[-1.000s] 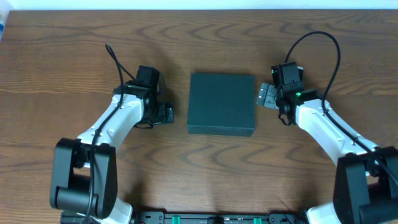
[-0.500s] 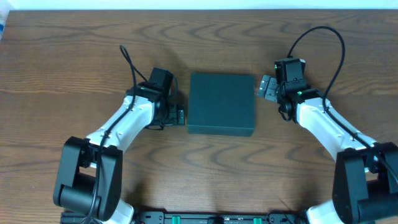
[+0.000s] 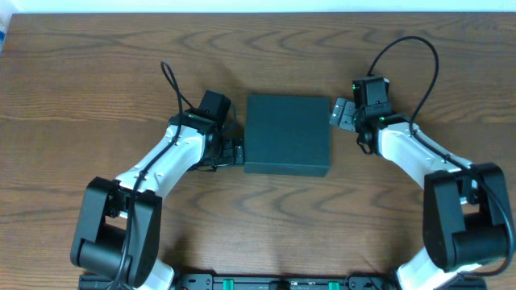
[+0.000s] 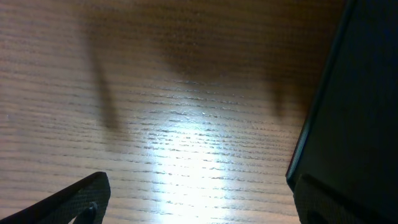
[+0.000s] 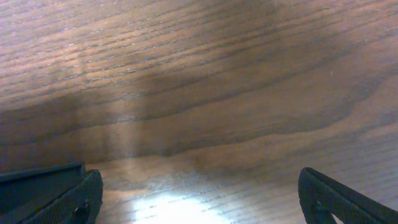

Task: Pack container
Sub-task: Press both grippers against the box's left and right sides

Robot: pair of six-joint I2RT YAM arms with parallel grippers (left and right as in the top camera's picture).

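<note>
The container, a dark teal box with its lid down, lies in the middle of the table. My left gripper is low at the box's left side, open, with nothing between its fingers. In the left wrist view the box wall fills the right side, and one finger shows at the lower left. My right gripper is at the box's upper right corner, open and empty. The right wrist view shows bare wood between its fingers, with a corner of the container at the lower left.
The wooden table runs out on all sides of the box. The table's far edge lies along the top of the overhead view. Both arms' bases stand at the near edge.
The left arm has moved right, bringing its gripper up against the box's left side. The right gripper has shifted slightly left toward the box's upper right corner.
</note>
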